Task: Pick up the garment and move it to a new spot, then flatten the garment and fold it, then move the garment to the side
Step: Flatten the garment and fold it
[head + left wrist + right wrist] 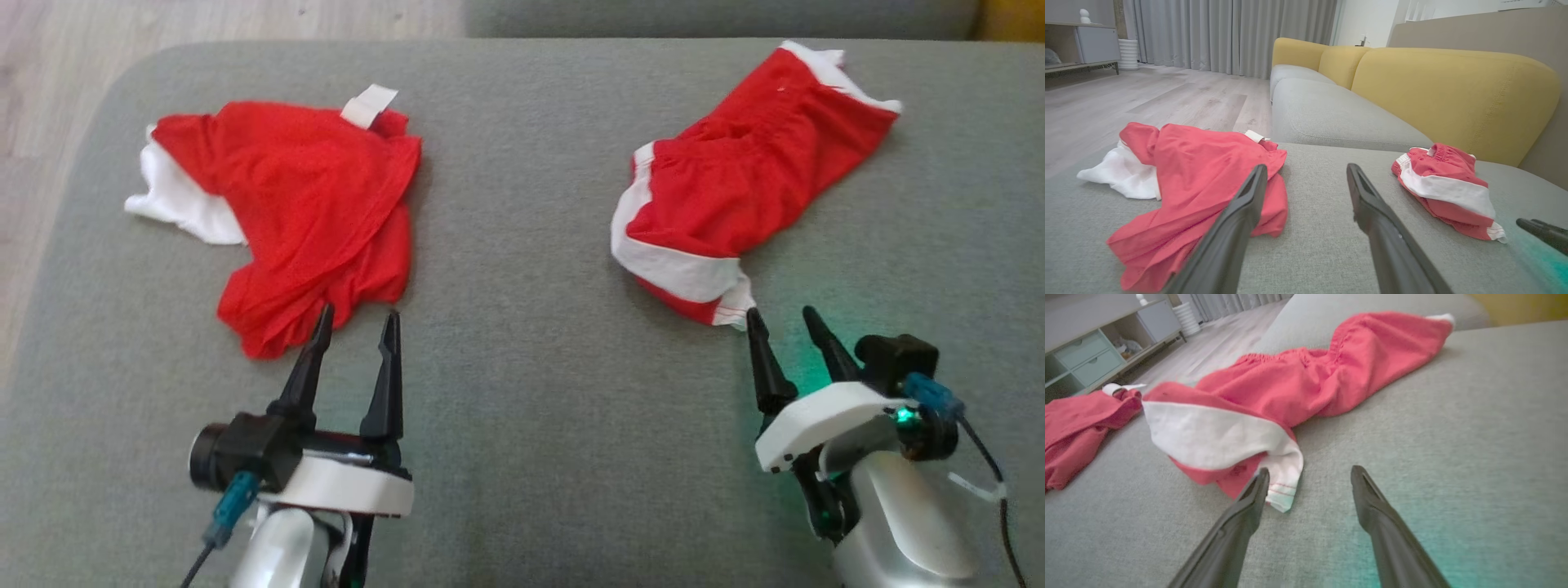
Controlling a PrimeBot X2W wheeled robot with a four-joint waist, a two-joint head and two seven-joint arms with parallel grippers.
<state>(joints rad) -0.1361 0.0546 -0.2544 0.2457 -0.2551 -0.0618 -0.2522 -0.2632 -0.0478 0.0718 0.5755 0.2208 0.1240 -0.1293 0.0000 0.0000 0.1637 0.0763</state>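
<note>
- A grey fabric sofa cushion [522, 384] carries two garments, well apart from each other.
- A crumpled red mesh garment [310, 204] with a white side part and a white label lies on the left half of the cushion, near its left edge.
- The red shorts with a white band [735, 188] lie bunched on the right half, stretched diagonally toward the far right corner.
- The left gripper [359, 312] has its two dark fingers spread wide and holds nothing. One fingertip is over the near hem of the red mesh garment; whether it touches, I cannot tell.
- The right gripper [779, 311] is also spread wide and holds nothing. One fingertip is just beside the white corner of the shorts.
- A yellow sofa backrest [1453, 94] rises behind the cushion in the left wrist view.
</note>
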